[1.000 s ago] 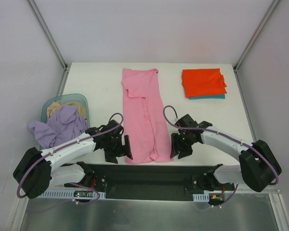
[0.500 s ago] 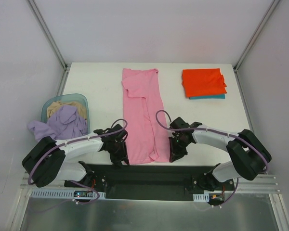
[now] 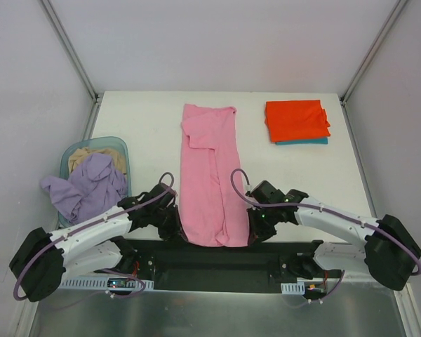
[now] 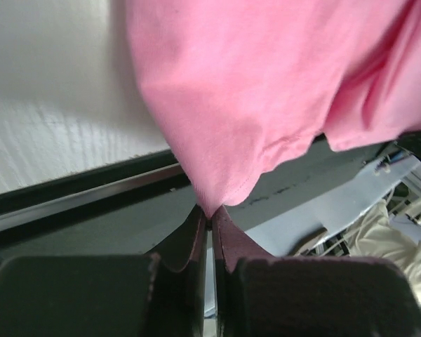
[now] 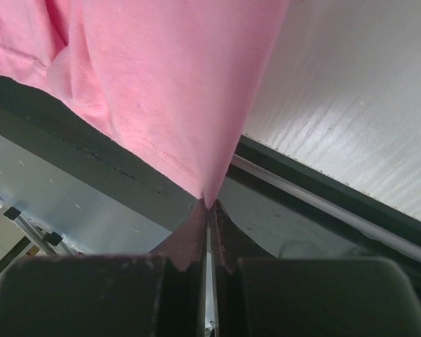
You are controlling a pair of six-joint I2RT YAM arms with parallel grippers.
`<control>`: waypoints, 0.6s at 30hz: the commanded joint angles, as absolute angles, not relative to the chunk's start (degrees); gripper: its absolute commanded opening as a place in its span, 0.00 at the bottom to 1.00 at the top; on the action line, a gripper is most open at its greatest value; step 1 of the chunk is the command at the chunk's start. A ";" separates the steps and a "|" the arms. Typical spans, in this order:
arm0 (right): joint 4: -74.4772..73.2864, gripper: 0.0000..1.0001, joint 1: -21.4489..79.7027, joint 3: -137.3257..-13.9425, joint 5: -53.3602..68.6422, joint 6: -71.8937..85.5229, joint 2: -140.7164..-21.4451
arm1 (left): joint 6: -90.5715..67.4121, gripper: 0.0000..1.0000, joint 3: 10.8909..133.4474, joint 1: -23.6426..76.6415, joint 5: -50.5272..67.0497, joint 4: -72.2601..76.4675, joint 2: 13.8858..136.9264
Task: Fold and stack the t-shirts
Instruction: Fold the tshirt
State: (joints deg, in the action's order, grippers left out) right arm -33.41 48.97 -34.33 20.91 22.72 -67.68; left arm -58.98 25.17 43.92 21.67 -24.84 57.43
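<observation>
2 stacked: orange-red shirt (image 3: 296,119) on teal shirt (image 3: 303,141). Left gripper (image 4: 210,217), right gripper (image 5: 208,205) pinched tight on pink shirt (image 3: 210,175) near corners, mid-fold. Lavender shirt (image 3: 88,184) pending.

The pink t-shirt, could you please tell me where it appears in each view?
Top external: pink t-shirt lies lengthwise mid-table, hem at the near edge.
Left wrist: upper right, corner pinched by left gripper.
Right wrist: upper left, corner pinched by right gripper.
Shared landmark: white table.
</observation>
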 commanded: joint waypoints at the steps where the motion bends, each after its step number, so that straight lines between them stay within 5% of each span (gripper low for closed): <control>1: -39.36 0.01 49.22 -38.57 18.47 22.77 -65.30 | -59.85 0.00 26.19 44.47 25.14 -25.14 52.92; 8: -43.24 0.00 47.21 -50.88 12.66 16.53 -68.72 | -54.24 0.00 37.42 44.03 19.87 -25.14 54.48; 18: -42.45 0.01 39.91 -69.77 6.15 10.20 -82.42 | -42.72 0.00 54.74 31.91 14.77 -23.99 72.14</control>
State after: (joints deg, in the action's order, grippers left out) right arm -41.85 43.03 -62.15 9.74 13.76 -78.30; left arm -48.90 47.51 34.89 17.58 -25.06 67.44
